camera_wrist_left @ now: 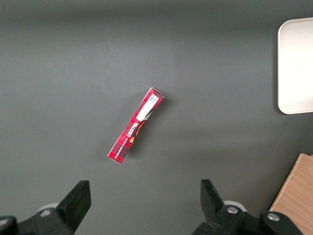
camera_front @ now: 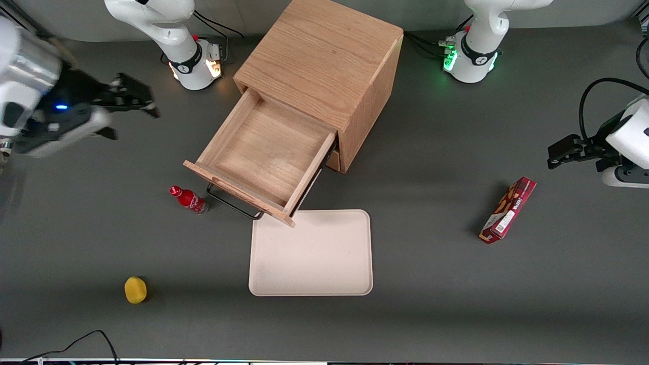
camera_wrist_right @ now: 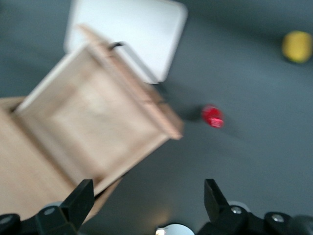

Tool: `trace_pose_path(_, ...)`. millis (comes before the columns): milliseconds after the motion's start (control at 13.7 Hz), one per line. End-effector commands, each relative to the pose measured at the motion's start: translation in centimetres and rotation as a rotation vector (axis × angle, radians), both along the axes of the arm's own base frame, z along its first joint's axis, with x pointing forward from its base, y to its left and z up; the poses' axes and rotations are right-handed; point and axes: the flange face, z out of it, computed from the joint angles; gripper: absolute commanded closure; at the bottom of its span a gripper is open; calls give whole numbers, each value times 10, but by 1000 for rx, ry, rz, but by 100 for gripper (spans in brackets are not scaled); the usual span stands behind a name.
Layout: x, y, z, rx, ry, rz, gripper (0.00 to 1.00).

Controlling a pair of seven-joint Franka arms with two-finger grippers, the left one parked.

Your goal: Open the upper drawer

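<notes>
Grey table [camera_front: 456, 314] | upper drawer [camera_front: 263, 152] out (unheld) | pincer [camera_front: 133, 107] apart, spread

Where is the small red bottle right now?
The red bottle lies on the table beside the pulled-out upper drawer, close to its black handle; the open gripper hangs well above.

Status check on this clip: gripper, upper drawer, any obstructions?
Gripper open, raised clear toward the working arm's end. Upper drawer pulled out, tray empty. Red bottle beside the handle, apart; nothing blocking.
</notes>
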Motion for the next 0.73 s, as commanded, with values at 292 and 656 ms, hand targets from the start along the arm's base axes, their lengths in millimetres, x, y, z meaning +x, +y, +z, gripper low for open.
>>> trace_pose_path(292,-74,-76,-69,-126,-31,-233,0)
trace_pose_path(656,-70,-81,-75,-167,-106,-226,0)
